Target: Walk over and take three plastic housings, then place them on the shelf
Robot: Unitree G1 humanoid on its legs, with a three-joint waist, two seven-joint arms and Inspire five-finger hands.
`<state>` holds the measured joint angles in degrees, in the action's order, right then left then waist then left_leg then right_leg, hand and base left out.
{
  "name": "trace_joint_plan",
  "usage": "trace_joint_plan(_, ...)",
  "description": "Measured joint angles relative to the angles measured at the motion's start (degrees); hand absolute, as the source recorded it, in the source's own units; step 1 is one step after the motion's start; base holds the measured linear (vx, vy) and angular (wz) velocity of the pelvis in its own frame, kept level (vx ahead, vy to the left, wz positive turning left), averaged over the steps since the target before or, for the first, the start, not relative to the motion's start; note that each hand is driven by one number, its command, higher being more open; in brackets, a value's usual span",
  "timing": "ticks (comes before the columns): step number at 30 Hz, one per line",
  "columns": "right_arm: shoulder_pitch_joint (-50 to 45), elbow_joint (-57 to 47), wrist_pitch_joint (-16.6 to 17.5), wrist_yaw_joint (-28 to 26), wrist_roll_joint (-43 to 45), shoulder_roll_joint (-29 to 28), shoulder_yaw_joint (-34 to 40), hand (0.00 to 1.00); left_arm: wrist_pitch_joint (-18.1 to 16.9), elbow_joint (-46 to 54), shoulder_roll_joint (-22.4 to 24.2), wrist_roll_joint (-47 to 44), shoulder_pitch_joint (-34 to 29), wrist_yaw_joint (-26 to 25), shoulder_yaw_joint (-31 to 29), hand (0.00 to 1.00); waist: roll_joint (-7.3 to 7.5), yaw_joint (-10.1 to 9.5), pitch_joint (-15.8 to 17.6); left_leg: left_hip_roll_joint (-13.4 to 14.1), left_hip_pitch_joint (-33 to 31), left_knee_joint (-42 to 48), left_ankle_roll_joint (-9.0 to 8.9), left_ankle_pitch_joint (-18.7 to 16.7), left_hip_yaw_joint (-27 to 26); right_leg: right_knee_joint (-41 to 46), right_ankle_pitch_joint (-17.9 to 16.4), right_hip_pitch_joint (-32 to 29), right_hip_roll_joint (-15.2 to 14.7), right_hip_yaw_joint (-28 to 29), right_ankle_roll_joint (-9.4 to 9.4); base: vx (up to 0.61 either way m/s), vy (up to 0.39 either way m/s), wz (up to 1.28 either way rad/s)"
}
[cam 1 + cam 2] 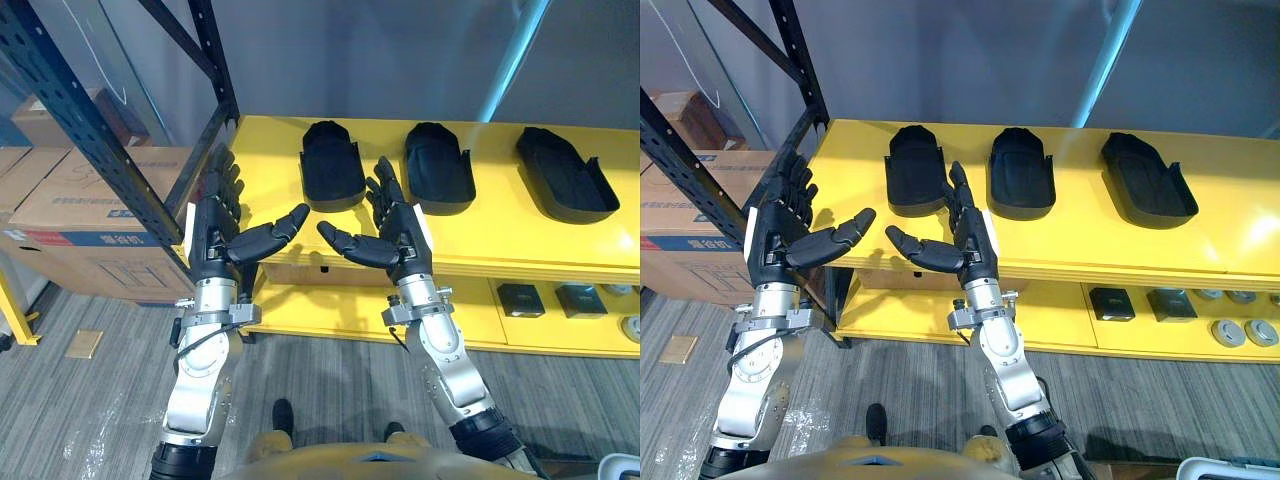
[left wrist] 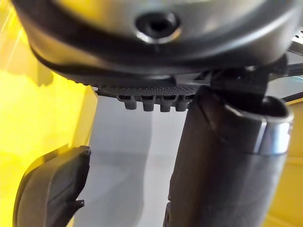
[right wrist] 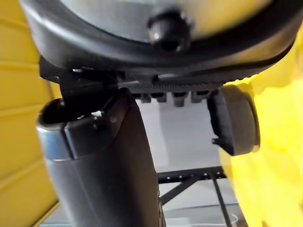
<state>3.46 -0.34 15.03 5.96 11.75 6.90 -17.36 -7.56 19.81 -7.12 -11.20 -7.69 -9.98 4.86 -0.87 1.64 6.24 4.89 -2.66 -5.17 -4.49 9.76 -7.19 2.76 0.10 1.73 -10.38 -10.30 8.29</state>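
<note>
On the yellow shelf top (image 1: 500, 235): three black plastic housings in a row, apart from one another, hollow sides up.
left housing (image 1: 331, 162): just beyond the gap between the two hands, untouched.
middle housing (image 1: 437, 166): beyond the right hand, a little to its right, lying free.
right housing (image 1: 565, 173): farthest right, well apart from both hands.
left hand (image 1: 212, 235): raised at the shelf's left front corner, fingers straight and spread, thumb stretched toward the other hand, holding nothing.
right hand (image 1: 400, 235): raised at the shelf's front edge, fingers straight, tips seen between left housing and middle housing, thumb stretched toward the left hand, holding nothing.
thumbs: pointing at each other, near but not touching.
dark blue rack (image 1: 90, 130): left of the shelf, beside the left hand.
cardboard boxes (image 1: 80, 200): stacked behind the rack's posts.
lower tier (image 1: 330, 305): yellow as well, with small black boxes (image 1: 520, 298) to the right.
</note>
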Motion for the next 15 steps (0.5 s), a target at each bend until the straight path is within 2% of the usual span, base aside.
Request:
trace_joint_plan(5, 2.9, 2.9, 0.1, 2.4, -0.1, -0.2, 0.7, 1.00, 0.0, -0.1, 0.0, -1.4, -0.1, 0.2, 0.1, 1.00, 0.08, -0.33, 0.7, 0.4, -1.1, 0.0, 0.21, 0.8, 0.9, 0.2, 0.2, -0.6, 0.5, -0.7, -0.22, -0.01, -0.013, 0.08)
trace_joint_plan(7, 4.3, 3.2, 0.2, 3.7, -0.1, -0.4, 1.7, 1.00, -0.4, -0.1, 0.0, -1.7, -0.1, -0.1, 0.6, 1.00, -0.13, -0.61, 2.0, 0.5, -1.2, 0.0, 0.01, 0.8, 1.1, 0.3, 0.2, -0.7, 0.6, -0.8, -0.27, -0.02, -0.005, 0.01)
trace_joint_plan(15, 6.6, 3.2, 0.4, 4.1, -1.7, -0.7, 2.7, 1.00, -1.1, -0.1, 0.0, -1.9, 0.4, -0.4, 1.6, 1.00, -0.20, -0.60, 4.1, 0.5, -2.3, 0.0, 0.15, 1.3, 1.3, 1.0, 0.1, -1.9, 0.7, -1.1, -0.38, -0.02, -0.001, 0.01)
